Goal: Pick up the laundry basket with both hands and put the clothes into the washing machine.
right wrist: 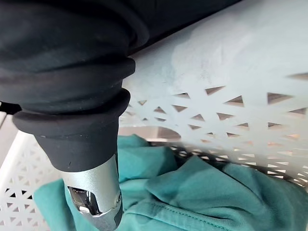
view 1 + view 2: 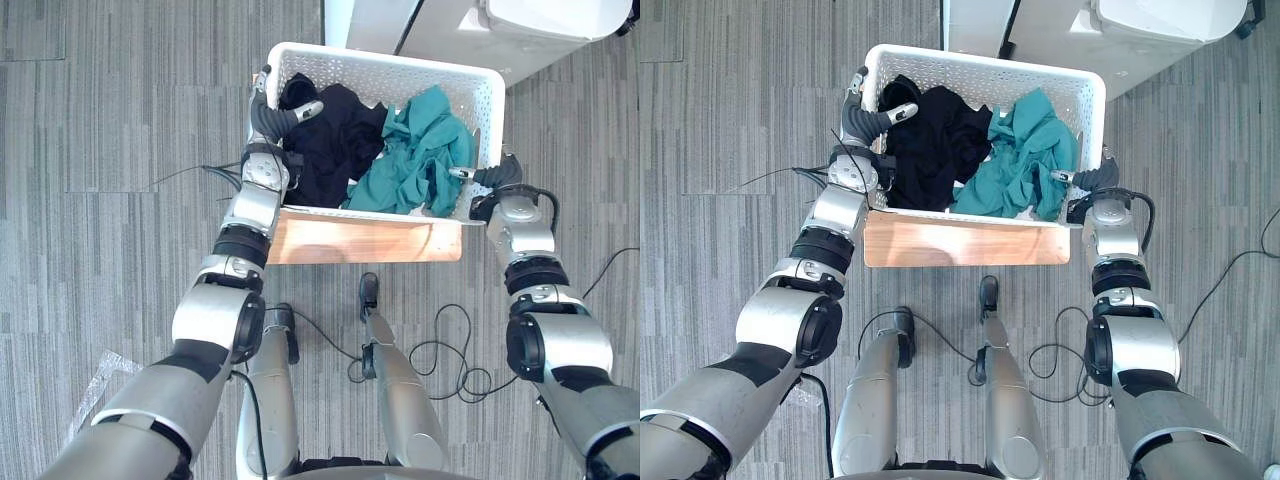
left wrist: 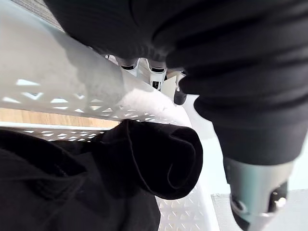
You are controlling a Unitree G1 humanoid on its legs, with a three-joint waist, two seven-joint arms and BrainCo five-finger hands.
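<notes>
Straddling opposite rims of the laundry basket point(image 2: 400, 62), the left hand point(image 2: 272, 118) and right hand point(image 2: 495, 177) hook thumbs inside.

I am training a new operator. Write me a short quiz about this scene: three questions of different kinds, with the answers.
1. True or false: in the white perforated plastic laundry basket, the black clothes lie on the robot's left, the teal clothes on its right.
2. The basket stands on: A) the grey carpet floor; B) a light wooden surface; C) the white washing machine.
3. Which hands grip the basket's rim?
Key: 1 true; 2 B; 3 neither yet, both hands are still open.
</notes>
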